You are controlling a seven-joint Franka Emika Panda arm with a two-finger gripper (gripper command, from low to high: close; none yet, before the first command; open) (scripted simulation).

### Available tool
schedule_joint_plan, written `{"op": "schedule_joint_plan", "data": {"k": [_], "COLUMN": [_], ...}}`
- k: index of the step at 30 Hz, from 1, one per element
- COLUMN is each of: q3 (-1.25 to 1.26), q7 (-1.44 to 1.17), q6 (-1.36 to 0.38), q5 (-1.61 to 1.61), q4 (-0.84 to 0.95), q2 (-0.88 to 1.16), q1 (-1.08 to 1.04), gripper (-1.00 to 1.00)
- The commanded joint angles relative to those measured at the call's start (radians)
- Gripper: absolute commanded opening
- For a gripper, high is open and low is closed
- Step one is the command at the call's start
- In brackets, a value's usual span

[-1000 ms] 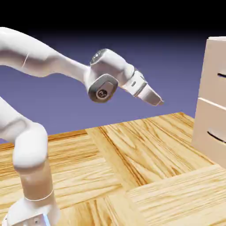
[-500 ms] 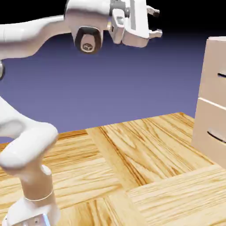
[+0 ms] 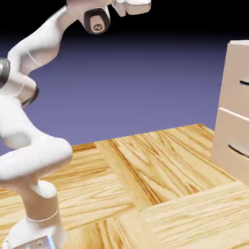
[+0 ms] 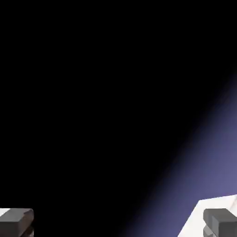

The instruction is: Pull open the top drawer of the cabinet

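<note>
The cabinet (image 3: 237, 51) stands at the exterior view's right edge, pale beige and only partly in frame. Its top drawer (image 3: 237, 78) is flush with the front, and the end of its dark handle (image 3: 244, 83) shows at the picture's edge. My arm reaches high up at the left. Only the white hand body (image 3: 132, 5) shows at the top edge there, far left of and above the drawer, with its fingers cut off. In the hand view my gripper (image 4: 118, 221) is open: both grey fingertips (image 4: 16, 219) sit wide apart with only dark backdrop between them.
A second, lower drawer front (image 3: 232, 143) with its own dark handle (image 3: 238, 150) sits under the top one. The wooden table (image 3: 155, 185) spreads between the robot base (image 3: 34, 233) and the cabinet. A pale patch (image 4: 203, 207) shows behind the right fingertip.
The hand swung up from mid-height, where it pointed down toward the cabinet, to the top of the picture. The wrist tilted upward and the fingers left the frame. The cabinet has not moved.
</note>
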Motion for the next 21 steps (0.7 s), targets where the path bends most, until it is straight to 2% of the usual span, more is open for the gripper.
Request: {"op": "schedule_joint_plan", "data": {"k": [1, 21], "q3": [0.020, 0.420], "q7": [0.009, 0.197], "q6": [-0.006, -0.129], "q5": [0.042, 0.882], "q4": [0.024, 0.505], "q2": [-0.015, -0.324], "q1": [-0.036, -0.761], "gripper": [0.00, 0.00]}}
